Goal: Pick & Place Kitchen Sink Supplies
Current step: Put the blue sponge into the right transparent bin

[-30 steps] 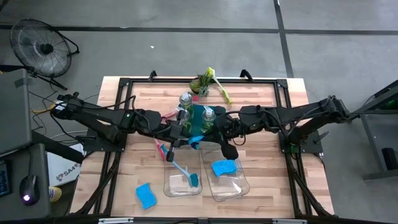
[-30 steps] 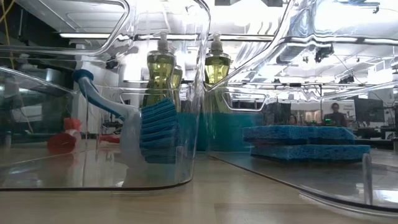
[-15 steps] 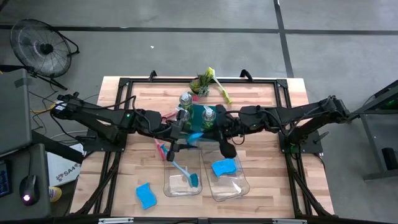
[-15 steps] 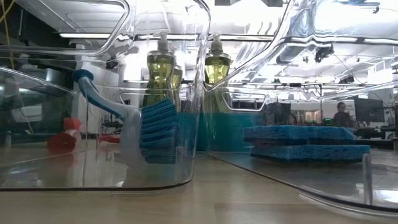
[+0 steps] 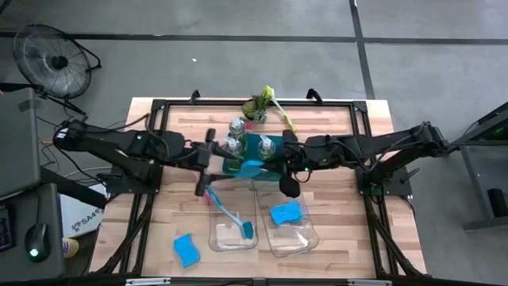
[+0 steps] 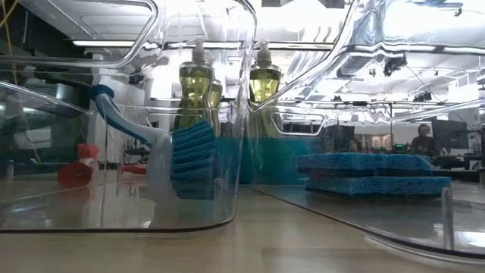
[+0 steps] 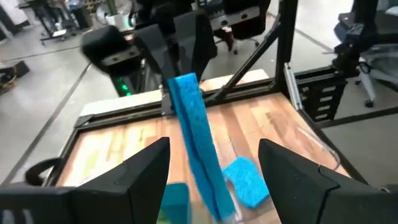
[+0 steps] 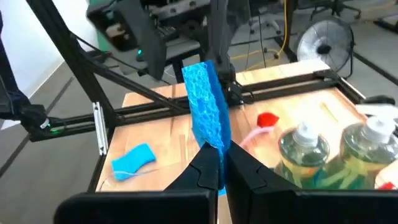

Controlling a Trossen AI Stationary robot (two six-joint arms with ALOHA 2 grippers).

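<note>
While the right gripper [image 8: 217, 171] is pinched fully closed on the lower edge of a blue sponge [image 8: 208, 112], it holds that sponge on edge over the middle of the table, just on the far side of the right-hand clear bin [image 5: 305, 238]. The grip reads as a carry, meant for that bin, where another blue sponge [image 5: 286, 214] already lies. The left gripper [image 7: 214, 162] faces the held sponge from the left, its fingers spread apart on either side of the sponge without touching it, and it holds nothing. That stance looks like a hand-over just completed, though that is a judgement.

In the left clear bin [image 5: 218, 238] a blue dish brush [image 5: 235, 222] lies at an angle with its head toward the near end. A third blue sponge [image 5: 185, 249] lies on the bare wood at near left, well apart from both bins, so it is not yet sorted. A red-pink brush [image 5: 208, 191] lies beside the left gripper. The soap pump bottles [image 5: 236, 129] stand by the teal tray [image 5: 255, 147], with a yellow-green brush [image 5: 279, 109] next to the potted plant [image 5: 257, 106] at the far edge.
</note>
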